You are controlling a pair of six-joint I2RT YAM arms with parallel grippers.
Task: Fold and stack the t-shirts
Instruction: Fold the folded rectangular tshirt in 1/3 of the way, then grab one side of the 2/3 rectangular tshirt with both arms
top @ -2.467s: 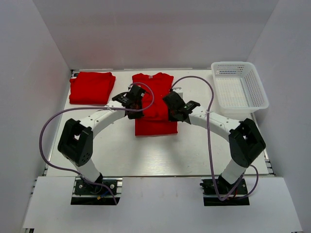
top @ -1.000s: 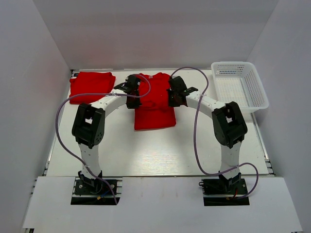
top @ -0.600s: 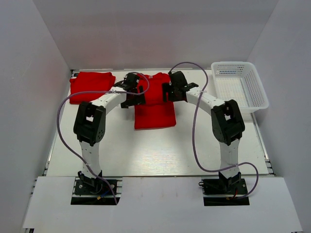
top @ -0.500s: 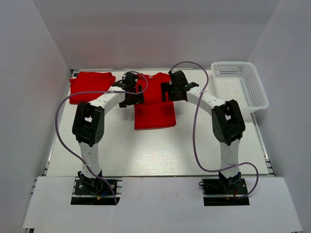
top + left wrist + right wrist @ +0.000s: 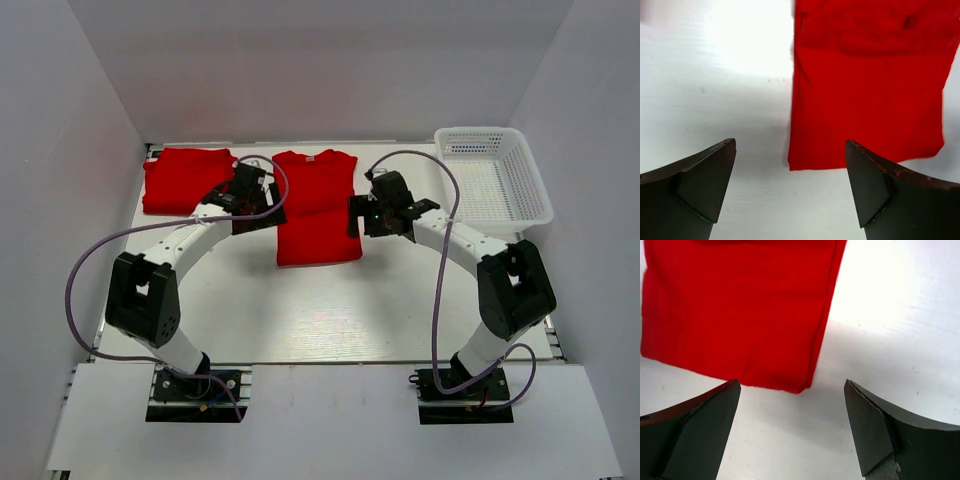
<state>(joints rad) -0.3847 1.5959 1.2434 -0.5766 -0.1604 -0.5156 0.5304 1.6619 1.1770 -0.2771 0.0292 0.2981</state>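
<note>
Two shirts on counter [image 5: 300, 310]; folded t-shirt [image 5: 190, 180] far left; second t-shirt [image 5: 316, 205] far centre, long narrow strip, probably needs crosswise fold, then stacking on first; left end effector [image 5: 790, 187], right end effector [image 5: 792, 425] wide, empty, flanking strip

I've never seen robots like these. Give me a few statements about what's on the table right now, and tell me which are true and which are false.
1. The left pincer and right pincer are both open, holding nothing. True.
2. The white basket holds a shirt. False: no shirt lies in it.
3. The left t-shirt and centre t-shirt are stacked. False: they lie apart, side by side.
4. Both t-shirts are red. True.
</note>
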